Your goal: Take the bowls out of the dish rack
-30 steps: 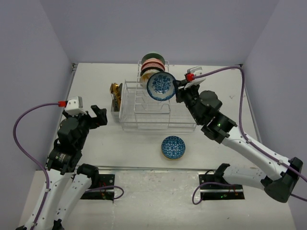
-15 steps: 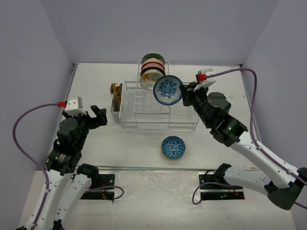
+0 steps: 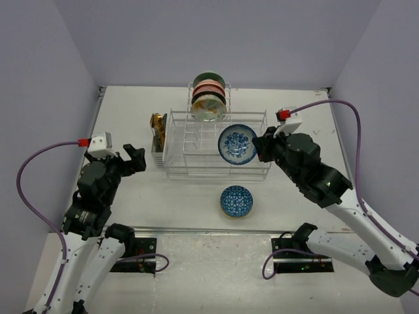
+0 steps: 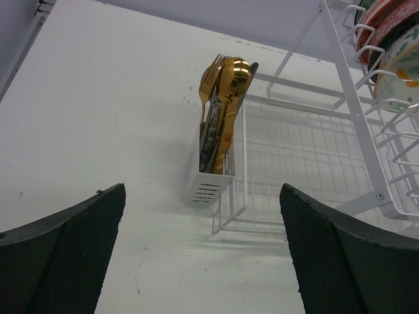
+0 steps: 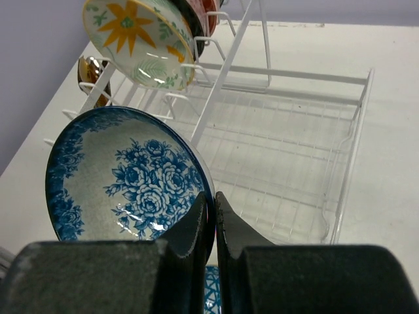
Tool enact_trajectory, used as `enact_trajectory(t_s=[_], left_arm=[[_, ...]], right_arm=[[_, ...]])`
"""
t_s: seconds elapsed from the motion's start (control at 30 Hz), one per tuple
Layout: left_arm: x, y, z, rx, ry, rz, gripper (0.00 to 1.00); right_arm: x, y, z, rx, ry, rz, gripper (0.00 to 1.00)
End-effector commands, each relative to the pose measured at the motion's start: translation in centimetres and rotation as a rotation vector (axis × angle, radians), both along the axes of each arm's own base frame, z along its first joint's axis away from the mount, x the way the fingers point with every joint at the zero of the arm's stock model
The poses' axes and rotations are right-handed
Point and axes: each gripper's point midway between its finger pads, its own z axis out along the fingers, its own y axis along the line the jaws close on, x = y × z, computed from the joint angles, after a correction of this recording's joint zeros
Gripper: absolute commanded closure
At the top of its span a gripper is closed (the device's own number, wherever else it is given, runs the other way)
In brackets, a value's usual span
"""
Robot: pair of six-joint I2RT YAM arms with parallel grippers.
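Right jaws pinch rim of blue floral bowl, held on edge over dish rack, frame centre. Left jaws wide apart, lower left.

Bright, even light falls from overhead across the top view, leaving the white bench close to washed out, with only faint, soft-edged shadows under the dish rack and the patterned bowl. The walls lean inward, a mild wide-angle effect. In the left wrist view the gold cutlery carries sharp specular glints, while the left end effector frames the bottom as dark, slightly soft masses. In the right wrist view the right end effector is blurred and underexposed, while the blue-and-white bowl shows a gentle glaze sheen and the rack wires behind it stay crisp.
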Motion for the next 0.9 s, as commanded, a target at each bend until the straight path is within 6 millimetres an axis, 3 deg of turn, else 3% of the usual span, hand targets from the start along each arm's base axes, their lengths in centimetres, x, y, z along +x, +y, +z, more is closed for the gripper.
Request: enact_trajectory(t_s=[0.0, 0.37, 0.87], left_arm=[[0.2, 0.2, 1.0, 0.018, -0.045, 0.001, 0.00], [0.2, 0.2, 1.1, 0.017, -0.046, -0.004, 0.00], [0.1, 0.1, 1.1, 0.017, -0.048, -0.005, 0.00]], right_arm=[[-1.5, -1.0, 1.1, 0.094, 0.003, -0.006, 1.00], [-4.6, -2.2, -2.6, 0.112, 0.116, 0.017, 1.00], [-7.3, -0.2, -14.2, 0.059, 0.455, 0.081, 1.00]])
